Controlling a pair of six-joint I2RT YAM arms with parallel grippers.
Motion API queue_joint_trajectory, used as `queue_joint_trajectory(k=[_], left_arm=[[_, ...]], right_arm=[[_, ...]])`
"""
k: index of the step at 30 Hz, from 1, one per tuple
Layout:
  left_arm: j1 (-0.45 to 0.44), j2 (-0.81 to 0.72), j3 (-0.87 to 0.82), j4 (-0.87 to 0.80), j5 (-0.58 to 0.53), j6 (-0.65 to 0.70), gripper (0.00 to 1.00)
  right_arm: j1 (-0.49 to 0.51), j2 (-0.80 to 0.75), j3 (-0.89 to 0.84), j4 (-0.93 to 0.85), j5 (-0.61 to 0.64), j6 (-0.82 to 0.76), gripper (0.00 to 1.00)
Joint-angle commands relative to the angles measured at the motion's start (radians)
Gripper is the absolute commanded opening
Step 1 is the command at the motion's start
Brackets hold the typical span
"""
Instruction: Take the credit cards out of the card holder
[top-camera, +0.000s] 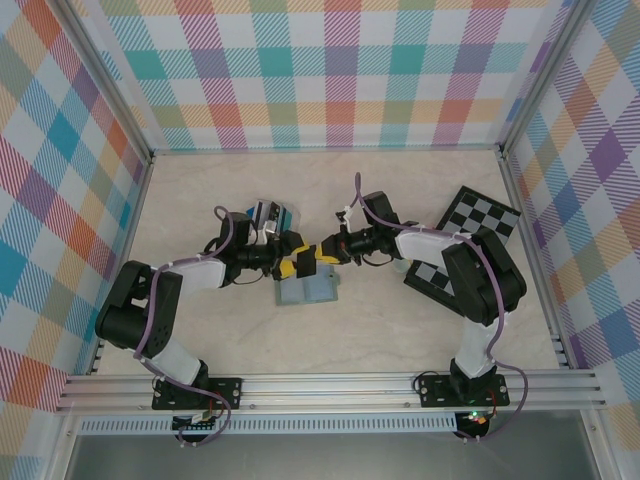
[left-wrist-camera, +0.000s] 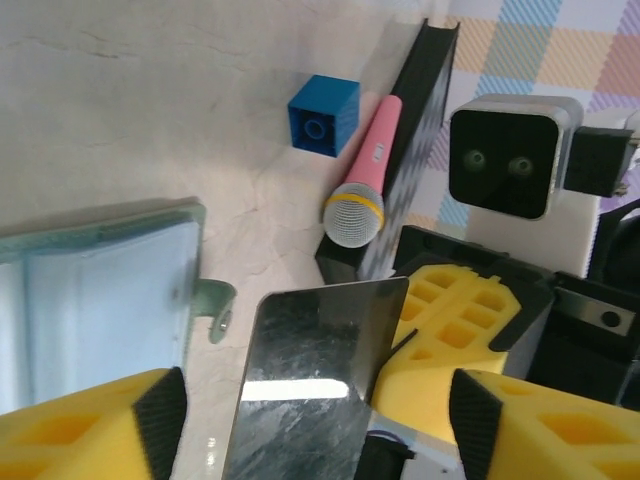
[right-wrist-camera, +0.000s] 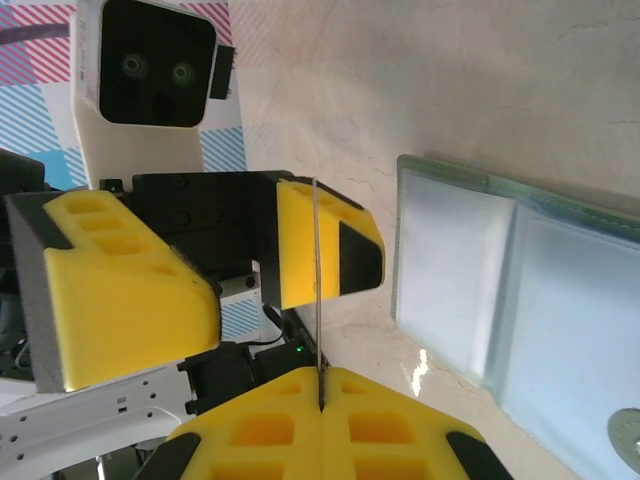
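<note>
Glossy dark card (left-wrist-camera: 320, 350) pinched by right end effector (right-wrist-camera: 320, 395); left end effector (left-wrist-camera: 315, 415) wide; card holder (right-wrist-camera: 500, 290) open.

The top external camera looks steeply down from above and behind the arm bases (top-camera: 195, 390), far off, with the open flat grey-green card holder (top-camera: 307, 290) near mid-frame. Both wrist cameras hang very near this card holder and face each other, each showing the other's white box camera (left-wrist-camera: 505, 160) with black front. All views share the card holder; the wrist views also share the thin dark glossy card (left-wrist-camera: 315, 380) beside it.
</note>
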Motion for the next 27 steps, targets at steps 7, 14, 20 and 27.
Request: queue_joint_trajectory(k=[7, 14, 20, 27], left_arm=[[0.001, -0.016, -0.016, 0.055, 0.035, -0.010, 0.34], [0.001, -0.020, -0.016, 0.032, 0.026, 0.006, 0.09], [0.002, -0.062, 0.023, -0.181, -0.063, 0.129, 0.00], [0.004, -0.171, 0.115, -0.535, -0.252, 0.309, 0.00]], right_arm=[[-0.014, -0.010, -0.011, 0.048, -0.014, 0.032, 0.00], [-0.016, 0.001, -0.011, 0.020, 0.005, 0.021, 0.00], [-0.015, -0.012, -0.002, -0.030, 0.041, 0.001, 0.06], [-0.015, -0.071, 0.053, -0.245, 0.146, -0.085, 0.52]])
